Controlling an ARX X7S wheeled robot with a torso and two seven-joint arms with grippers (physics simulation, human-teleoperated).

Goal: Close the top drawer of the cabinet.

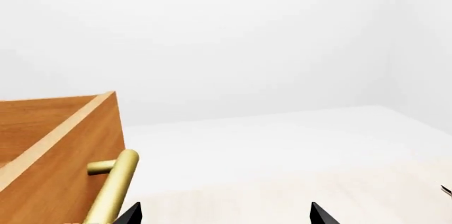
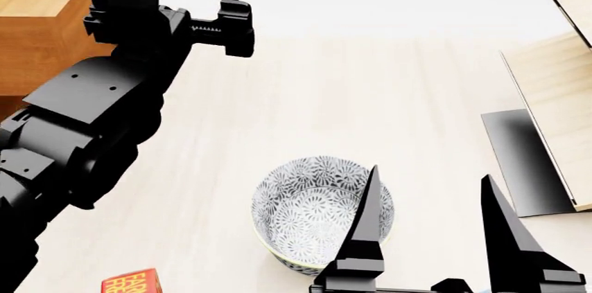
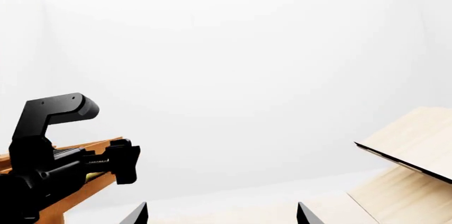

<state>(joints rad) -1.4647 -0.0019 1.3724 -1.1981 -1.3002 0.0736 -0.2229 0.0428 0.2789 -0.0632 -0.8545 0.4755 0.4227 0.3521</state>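
Nearest the robot in the head view, the right claw points forward with its two black fingers spread wide and nothing between them. One fingertip overlaps the rim of a patterned bowl that stands on the pale wooden floor. A small red box shows at the bottom edge, to the left of the bowl.

Farther out on the right, pale slanted boards sit on a black base, close beside the right claw's outer fingertip in the head view.

The left arm reaches forward along the left side. The left claw is up at the far left, just beside the front of the top drawer. In the left wrist view the two black fingertips are set wide apart with only floor showing between them, so the claw is open and holds nothing. The brass handle on the drawer front lies just beside one fingertip, outside the gap rather than between the fingers; whether they touch I cannot tell.

The drawer itself sticks out from the cabinet, its open box and upper rim visible in the left wrist view, at the far left of the head view. In the right wrist view the left claw's black body overlaps the drawer's orange-brown edge, with a plain white wall behind.
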